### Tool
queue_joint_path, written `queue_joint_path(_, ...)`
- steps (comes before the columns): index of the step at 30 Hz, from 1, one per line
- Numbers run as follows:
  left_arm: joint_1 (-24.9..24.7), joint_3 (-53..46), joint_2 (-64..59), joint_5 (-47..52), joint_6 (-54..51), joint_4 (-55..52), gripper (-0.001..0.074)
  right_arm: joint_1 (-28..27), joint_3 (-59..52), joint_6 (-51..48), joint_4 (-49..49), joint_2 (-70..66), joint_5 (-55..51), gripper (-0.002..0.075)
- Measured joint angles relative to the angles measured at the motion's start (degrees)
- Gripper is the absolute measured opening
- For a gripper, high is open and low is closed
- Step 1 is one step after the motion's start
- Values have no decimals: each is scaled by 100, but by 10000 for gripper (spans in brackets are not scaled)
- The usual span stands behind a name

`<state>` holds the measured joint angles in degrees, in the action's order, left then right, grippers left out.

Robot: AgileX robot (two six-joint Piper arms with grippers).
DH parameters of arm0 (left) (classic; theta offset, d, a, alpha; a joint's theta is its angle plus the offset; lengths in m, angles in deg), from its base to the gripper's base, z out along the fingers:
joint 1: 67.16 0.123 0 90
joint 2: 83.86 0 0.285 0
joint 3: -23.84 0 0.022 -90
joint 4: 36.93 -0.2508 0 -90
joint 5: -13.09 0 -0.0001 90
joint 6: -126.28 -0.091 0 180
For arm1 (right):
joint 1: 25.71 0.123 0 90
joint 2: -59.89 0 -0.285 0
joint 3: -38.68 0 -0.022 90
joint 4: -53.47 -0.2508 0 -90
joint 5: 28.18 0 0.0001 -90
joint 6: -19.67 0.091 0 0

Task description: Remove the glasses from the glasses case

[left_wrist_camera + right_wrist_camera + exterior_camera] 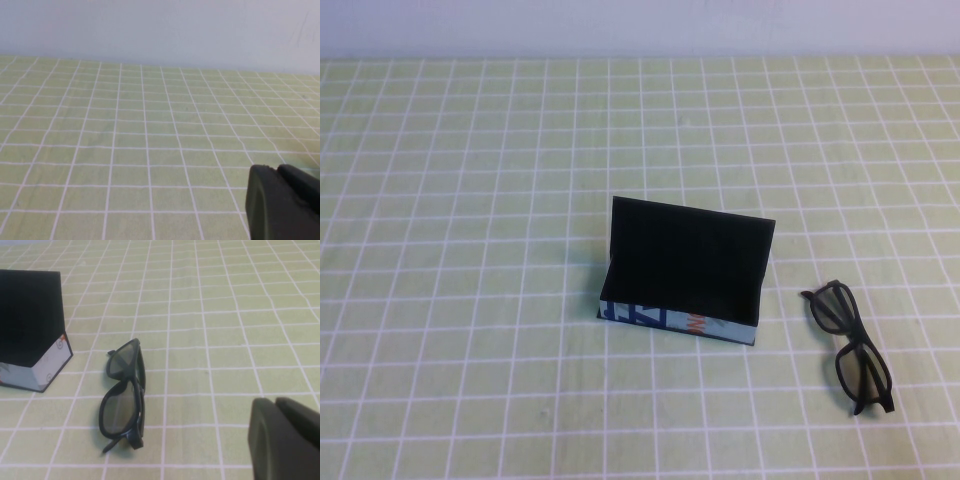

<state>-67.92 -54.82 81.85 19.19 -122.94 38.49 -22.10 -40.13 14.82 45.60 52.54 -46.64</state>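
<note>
The glasses case (685,270) stands open in the middle of the table, its black lid upright and its pale blue printed front facing me. It looks empty inside. The black glasses (850,345) lie folded on the cloth to the right of the case, apart from it. The right wrist view shows the glasses (124,395) and a corner of the case (32,325). My right gripper (276,402) is shut and empty, back from the glasses. My left gripper (277,169) is shut and empty over bare cloth. Neither gripper shows in the high view.
A green cloth with a white grid (470,200) covers the table. A pale wall (640,25) runs along the far edge.
</note>
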Motion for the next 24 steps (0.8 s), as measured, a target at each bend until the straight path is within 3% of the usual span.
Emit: queue_joint_path(24, 0, 0, 0, -24, 0, 0, -4, 0, 0, 0, -76, 0, -13, -18)
